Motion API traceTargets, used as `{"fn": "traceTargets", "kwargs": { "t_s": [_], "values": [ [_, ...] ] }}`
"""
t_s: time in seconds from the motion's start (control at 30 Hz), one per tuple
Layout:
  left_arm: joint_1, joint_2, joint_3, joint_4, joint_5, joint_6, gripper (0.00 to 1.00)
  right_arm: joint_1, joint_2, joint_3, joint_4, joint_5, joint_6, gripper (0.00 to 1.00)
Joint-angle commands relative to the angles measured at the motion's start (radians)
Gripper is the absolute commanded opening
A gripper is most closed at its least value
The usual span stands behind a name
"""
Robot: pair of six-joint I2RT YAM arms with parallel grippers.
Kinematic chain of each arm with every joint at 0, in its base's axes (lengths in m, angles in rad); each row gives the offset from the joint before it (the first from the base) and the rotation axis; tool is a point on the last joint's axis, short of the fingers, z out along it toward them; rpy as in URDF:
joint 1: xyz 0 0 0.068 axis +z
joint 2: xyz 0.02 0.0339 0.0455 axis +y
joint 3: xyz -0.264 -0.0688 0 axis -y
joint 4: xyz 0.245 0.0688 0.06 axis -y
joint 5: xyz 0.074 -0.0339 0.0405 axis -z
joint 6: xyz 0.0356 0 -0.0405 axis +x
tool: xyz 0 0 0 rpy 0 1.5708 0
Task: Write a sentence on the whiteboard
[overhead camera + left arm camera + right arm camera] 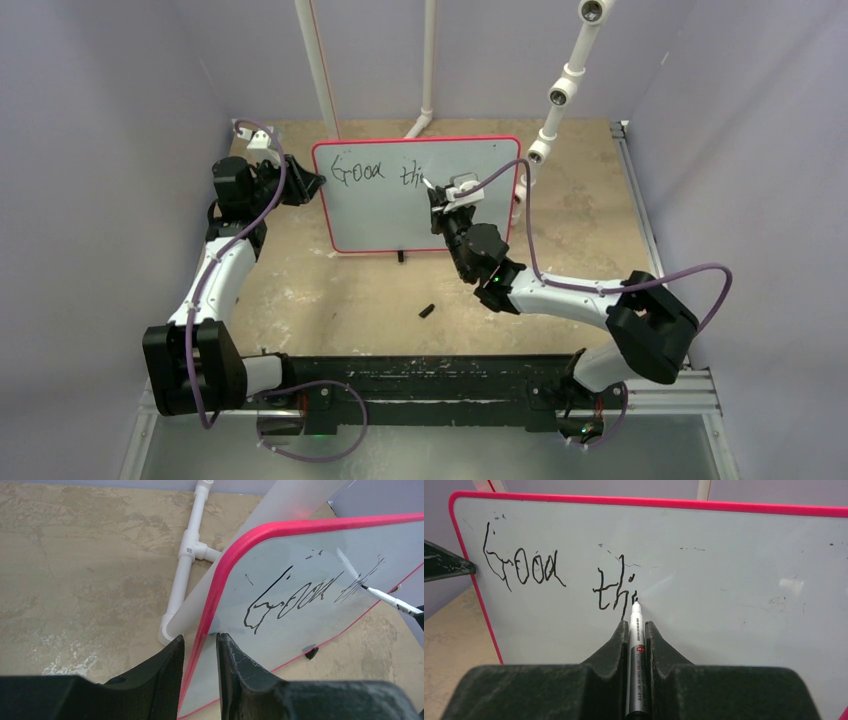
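The whiteboard [385, 218] stands upright at the back of the table, white with a red-pink rim. My left gripper [312, 185] is shut on its left edge, one finger behind the rim and one on the front face [200, 642]. The sentence [531, 572] reads "Good thi" in black on the upper left of the board [734, 605]. My right gripper [637, 627] is shut on a silver-and-white marker [636, 647], whose tip touches the board at the last letter. In the left wrist view, the marker [387, 598] meets the writing [295, 597] from the right.
A small black cap [426, 311] lies on the tan tabletop in front of the board. A black foot [401, 257] sits under the board's lower edge. White pipes [320, 70] stand behind the board, and a jointed white pole [560, 95] rises at its right.
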Motion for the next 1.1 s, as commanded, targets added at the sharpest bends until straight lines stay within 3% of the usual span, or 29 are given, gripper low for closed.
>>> {"fn": "traceTargets", "kwargs": {
  "t_s": [0.0,0.67,1.07],
  "values": [
    [0.0,-0.013,-0.001,0.022,-0.002,0.013,0.29,-0.002,0.009,0.025,0.028,0.031,-0.007,0.0],
    [0.0,-0.019,-0.002,0.024,0.001,0.012,0.29,-0.001,0.001,-0.032,-0.017,0.073,0.074,0.0],
    [0.0,-0.018,-0.003,0.023,0.0,0.012,0.29,-0.001,-0.014,-0.005,0.037,0.067,0.034,0.0]
  ]
}}
